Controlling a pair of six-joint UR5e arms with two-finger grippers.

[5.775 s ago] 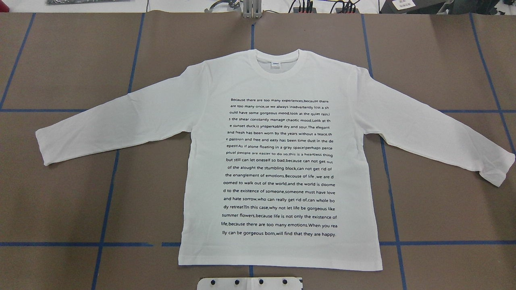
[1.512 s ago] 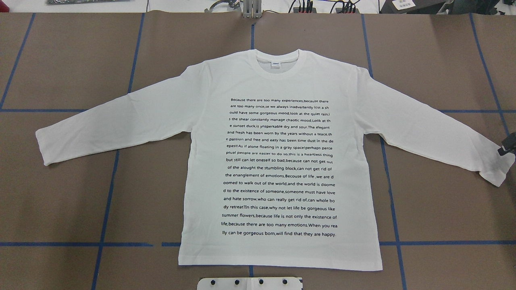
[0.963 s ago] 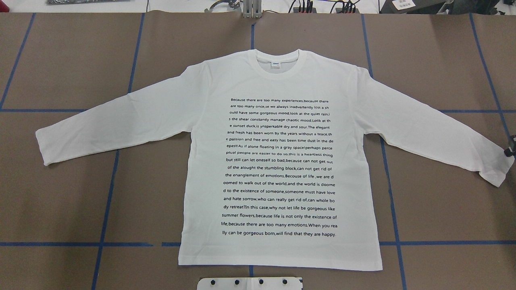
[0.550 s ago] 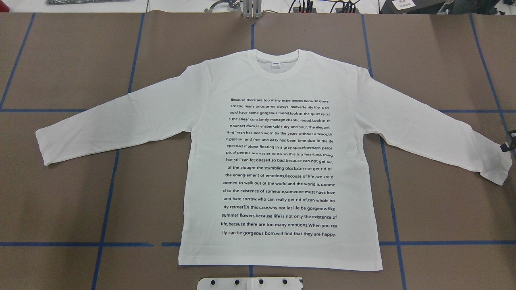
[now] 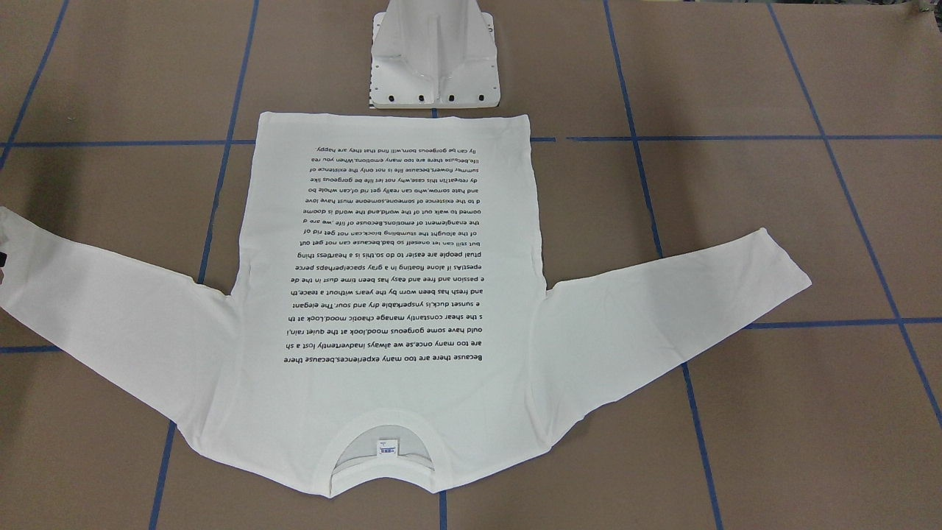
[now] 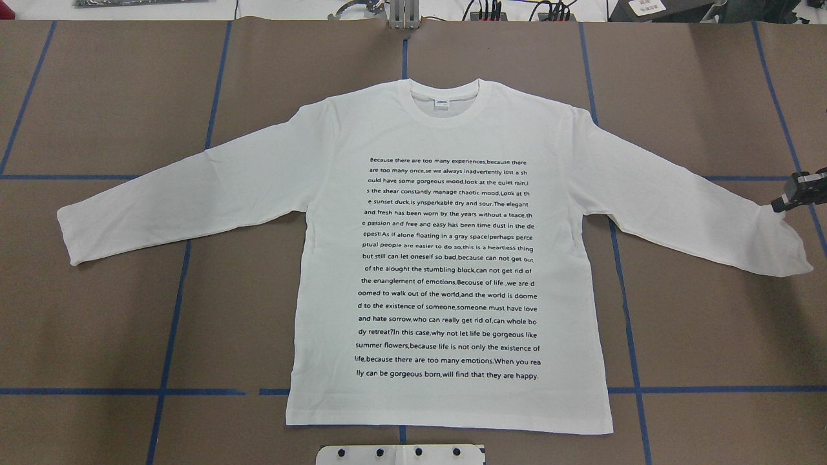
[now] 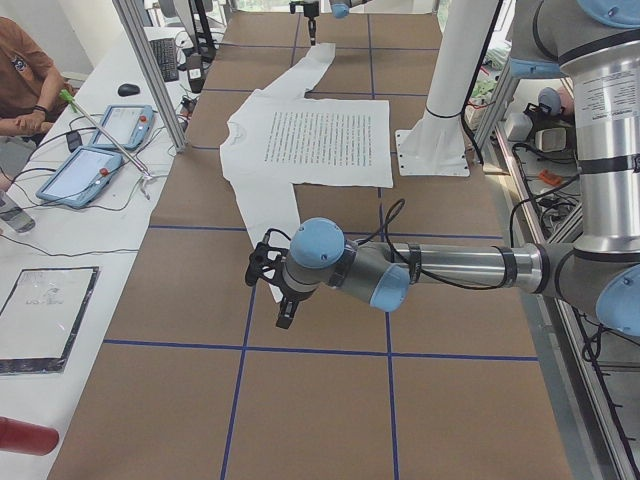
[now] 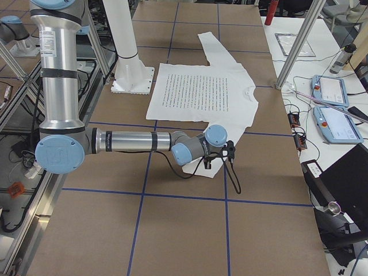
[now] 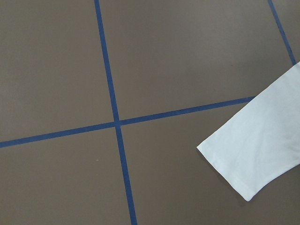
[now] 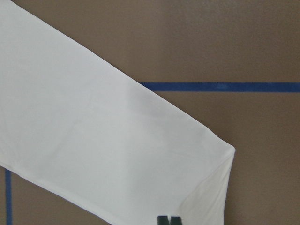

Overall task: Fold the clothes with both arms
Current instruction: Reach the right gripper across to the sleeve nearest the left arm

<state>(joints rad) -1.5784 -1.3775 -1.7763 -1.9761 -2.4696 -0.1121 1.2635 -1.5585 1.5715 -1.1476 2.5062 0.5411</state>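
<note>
Pinching the T-shirt (image 6: pixel 446 258) cuff, right hand (image 6: pixel 782 204) clenched; left hand (image 7: pixel 283 314): cannot tell.

The white long-sleeved T-shirt (image 6: pixel 446 258) lies flat on the counter (image 6: pixel 711 97) with its black text up. Seen from overhead, the ribbed neck is at 12 o'clock, the hem at 6, and the sleeves spread toward 8 and 4. My right claw (image 6: pixel 778 205) pinches the cuff corner of the 4 o'clock sleeve, fingertips (image 10: pixel 163 221) together on the cloth. My left arm (image 7: pixel 450 265) reaches out high near the 8 o'clock cuff. Its claw (image 7: pixel 284 312) points down, and I cannot tell how its jaws stand.
</note>
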